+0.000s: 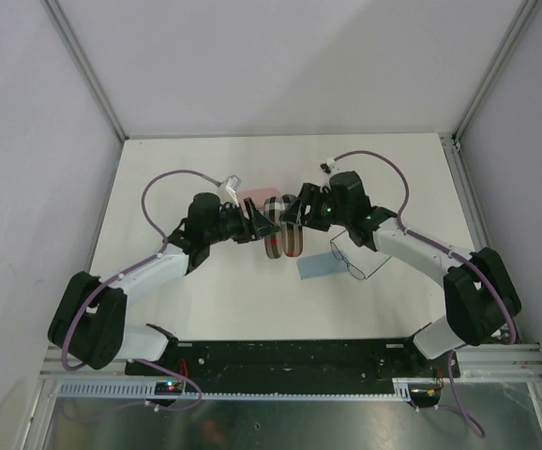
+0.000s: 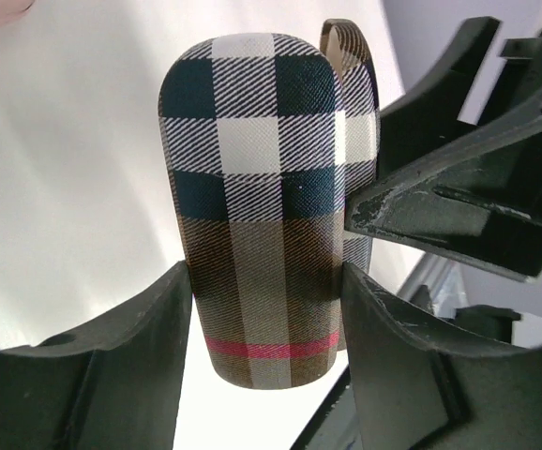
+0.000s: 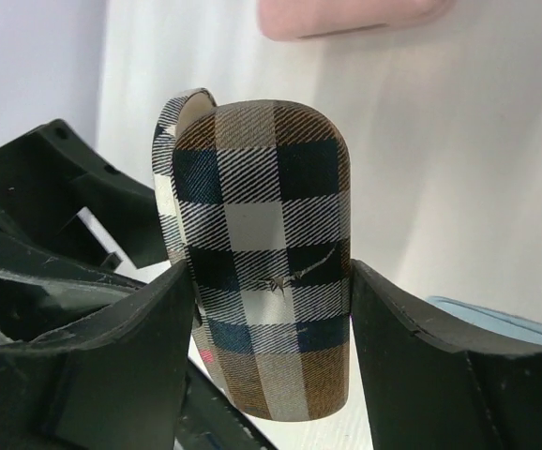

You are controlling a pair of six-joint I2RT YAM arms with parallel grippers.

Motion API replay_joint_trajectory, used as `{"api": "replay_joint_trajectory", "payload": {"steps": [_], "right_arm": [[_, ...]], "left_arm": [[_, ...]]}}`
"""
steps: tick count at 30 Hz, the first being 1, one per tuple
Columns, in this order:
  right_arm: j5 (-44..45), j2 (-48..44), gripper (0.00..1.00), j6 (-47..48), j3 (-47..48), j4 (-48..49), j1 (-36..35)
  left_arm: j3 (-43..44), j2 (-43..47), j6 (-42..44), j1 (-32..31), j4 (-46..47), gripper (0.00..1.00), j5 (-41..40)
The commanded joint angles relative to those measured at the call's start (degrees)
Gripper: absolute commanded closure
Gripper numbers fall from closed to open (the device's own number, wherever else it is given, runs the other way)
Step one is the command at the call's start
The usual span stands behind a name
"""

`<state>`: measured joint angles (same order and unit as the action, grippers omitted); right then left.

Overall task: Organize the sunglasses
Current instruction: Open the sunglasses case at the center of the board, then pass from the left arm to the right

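The black-and-white checkered case (image 1: 281, 246) is held above mid-table between both grippers. My left gripper (image 1: 263, 228) is shut on it from the left; in the left wrist view its fingers (image 2: 121, 366) press both sides of the case (image 2: 252, 141). My right gripper (image 1: 296, 217) is shut on it from the right, with the case (image 3: 262, 187) between the right wrist gripper (image 3: 271, 272). A second checkered flap (image 3: 179, 122) stands apart behind the main shell. The dark wire sunglasses (image 1: 353, 259) lie to the right of the case.
A light blue cloth (image 1: 318, 267) lies under the left part of the wire pair and shows in the right wrist view (image 3: 496, 319). A pink object (image 1: 255, 201) sits just behind the case. White walls and metal rails enclose the table.
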<state>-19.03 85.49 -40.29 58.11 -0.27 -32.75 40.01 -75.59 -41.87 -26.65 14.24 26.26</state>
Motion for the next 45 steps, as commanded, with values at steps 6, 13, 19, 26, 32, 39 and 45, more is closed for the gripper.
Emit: {"api": "replay_joint_trajectory", "payload": {"steps": [6, 13, 19, 26, 32, 39, 45], "right_arm": [[5.67, 2.01, 0.27, 3.36, 2.63, -3.56, -3.03], [-1.66, -1.69, 0.14, 6.3, 1.29, -5.76, 2.92], [-14.76, -6.15, 0.15, 7.34, -4.46, -2.03, 10.1], [-26.39, -15.14, 0.25, 4.09, -12.75, 9.28, 15.58], [-36.92, -19.0, 0.31, -9.1, -17.4, 30.0, 14.41], [-40.1, -18.46, 0.43, -19.48, -18.22, 46.48, 10.69], [-40.9, -16.49, 0.73, -25.45, -18.26, 56.57, 7.55]], "left_arm": [[-1.11, -3.73, 2.07, -1.05, 0.35, 0.74, -8.19], [-2.36, -3.26, 1.01, 1.25, 2.86, 0.74, -0.83], [-3.67, 1.33, -0.4, 2.1, 6.7, 0.72, 5.15], [-3.28, 3.02, -8.75, 2.54, 18.0, 0.7, 19.3], [-1.69, 5.5, -14.81, 2.08, 26.85, 0.69, 25.66], [-0.33, 7.39, -17.51, 1.52, 29.47, 0.68, 27.87], [-0.44, 7.59, -18.34, 1.5, 30.4, 0.68, 28.1]]}}
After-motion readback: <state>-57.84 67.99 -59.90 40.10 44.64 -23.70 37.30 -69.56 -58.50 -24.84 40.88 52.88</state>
